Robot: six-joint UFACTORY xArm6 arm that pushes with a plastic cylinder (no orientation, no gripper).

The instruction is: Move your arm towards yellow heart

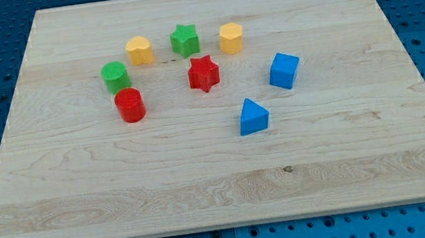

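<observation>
Sitting upright beside the green star (184, 40), the yellow heart (138, 50) looks squat; my tip is at the view's top right edge.

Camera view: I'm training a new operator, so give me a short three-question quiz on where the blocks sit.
1. Count: how many blue blocks lie on the board?
2. True or false: the green star lies between the yellow heart and the yellow hexagon.
3. Name it: which block is nearest the view's bottom?

Key
1. Two: the blue cube and the blue triangle.
2. True.
3. The blue triangle.

My tip does not show among the blocks.
</observation>
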